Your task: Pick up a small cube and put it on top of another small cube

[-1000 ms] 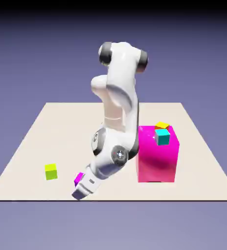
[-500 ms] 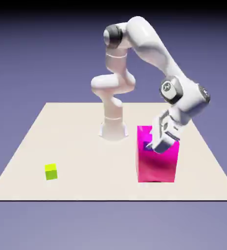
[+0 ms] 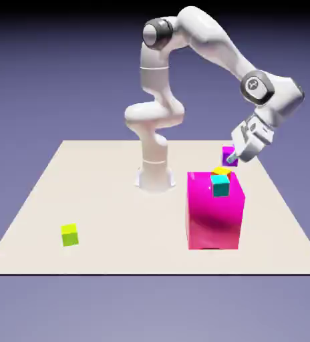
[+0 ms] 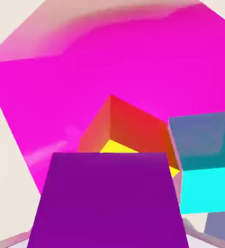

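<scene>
The small cube [image 3: 228, 154], magenta-purple, sits between the fingertips of my gripper [image 3: 232, 159], directly over a yellow cube [image 3: 222, 172] on top of the big pink block [image 3: 214, 214]. I cannot tell whether it rests on the yellow cube or hangs just above it. In the hand view the small cube [image 4: 107, 198] fills the lower middle and hides most of the fingers. Behind it show the yellow cube [image 4: 129, 131] and the pink block's top [image 4: 109, 72]. How firmly the fingers press the small cube does not show.
A cyan cube [image 3: 220, 186] sits on the pink block's front edge, close beside the yellow one, and shows at the right of the hand view [image 4: 206, 169]. A yellow-green cube [image 3: 69, 234] lies on the table [image 3: 84, 174] at the exterior view's left.
The arm swung from the table's front, where it was at the small cube, past the pink block's face and up. The small cube is now over the yellow cube.
</scene>
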